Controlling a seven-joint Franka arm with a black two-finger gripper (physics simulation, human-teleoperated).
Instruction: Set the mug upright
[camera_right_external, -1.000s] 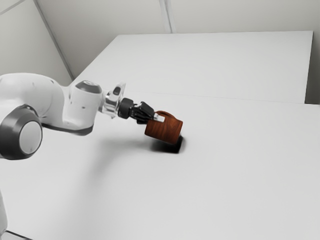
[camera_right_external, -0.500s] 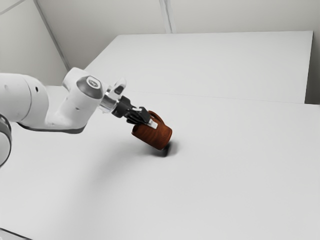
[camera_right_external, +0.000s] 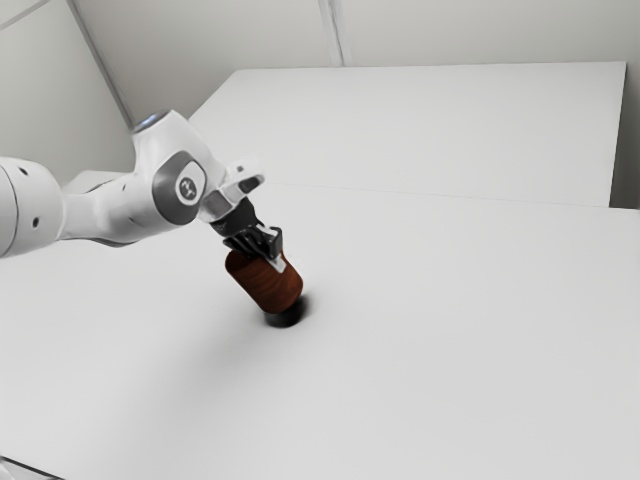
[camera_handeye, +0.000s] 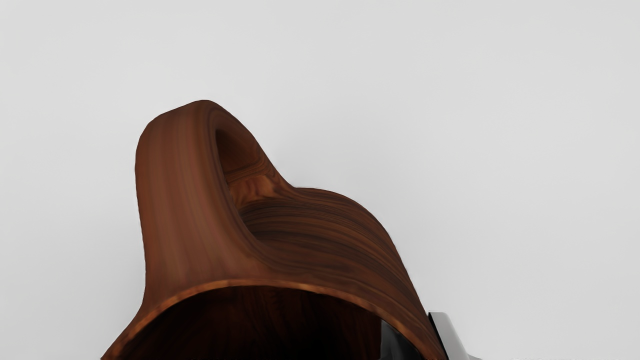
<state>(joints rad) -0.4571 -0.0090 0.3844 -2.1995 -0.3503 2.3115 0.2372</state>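
Brown wooden mug (camera_right_external: 266, 286), its wall pinched between the fingertips of the black gripper (camera_right_external: 271, 263), has swung steeper and shifted toward the exterior view's left across the tabletop (camera_right_external: 450, 350). Still tilted, it looks closer to upright.

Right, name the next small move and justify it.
Probably tilt the mug toward upright before lowering it: the pincer grips its wall, its mouth leans toward the exterior view's left, and its base appears raised above the table.
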